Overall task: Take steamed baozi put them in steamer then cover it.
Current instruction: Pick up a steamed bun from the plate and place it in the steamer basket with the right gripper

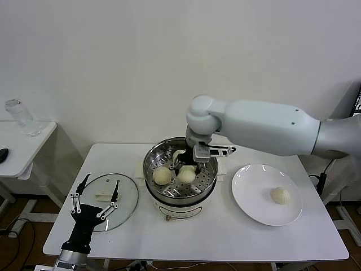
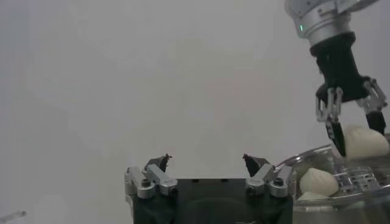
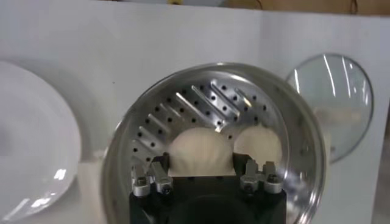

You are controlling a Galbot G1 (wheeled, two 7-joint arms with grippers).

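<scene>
Right gripper [image 1: 188,169] down inside the steamer [image 1: 206,183], fingers closed partway around a baozi [image 1: 186,175], one finger on each side of it; wrist view shows the bun [image 3: 201,153] wedged between the two fingers [image 3: 159,173], so it has hold of it. Bun sits at or just above the perforated floor, can't tell if touching. Second baozi [image 1: 162,175] just beside the held one, on the gripper's left side in head view, resting on the steamer floor. A third bun [image 1: 178,155] partly hidden behind the gripper, toward the far wall of the steamer. From the left wrist view the right gripper [image 2: 352,131] shows with a bun [image 2: 364,142] at its fingertips and another bun [image 2: 319,181] below it inside the basket rim. Fourth baozi [image 1: 280,195] well apart from the gripper, on the white plate [image 1: 251,192] to the right of the steamer. Steamer sits on a cream pot base [image 1: 179,210], on the white table [image 1: 225,237]. Cover [image 1: 127,195] lies flat on the table left of the steamer, well apart from the right gripper, handle [image 1: 105,196] up. Left gripper [image 1: 94,196] hangs over the near edge of the cover, fingers spread wide, nothing between them. Small side table [image 1: 25,144] far left with a clear bottle [image 1: 21,117] on it.
</scene>
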